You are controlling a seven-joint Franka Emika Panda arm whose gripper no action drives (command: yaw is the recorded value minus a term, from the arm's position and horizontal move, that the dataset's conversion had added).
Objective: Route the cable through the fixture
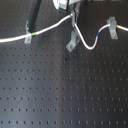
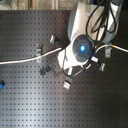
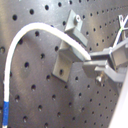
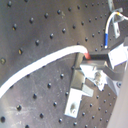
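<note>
The white cable (image 1: 50,27) runs from the first exterior view's left edge, with a green band beside a small clip, up to my gripper (image 1: 72,19). It then sags and rises past blue and yellow bands to another clip. The gripper is shut on the cable just above the slanted grey fixture (image 1: 72,43). In the first wrist view the cable (image 3: 30,29) arcs over the fixture (image 3: 66,52) into the gripper (image 3: 94,61). In the second wrist view the gripper (image 4: 92,56) holds the cable (image 4: 55,56) above the fixture (image 4: 80,92). In the second exterior view the arm hides the gripper.
Two small upright clips (image 1: 26,36) (image 1: 113,26) hold the cable on the black perforated board (image 1: 60,90). A dark slanted part of the robot hangs at the back left. Several small cameras sit around the arm's wrist.
</note>
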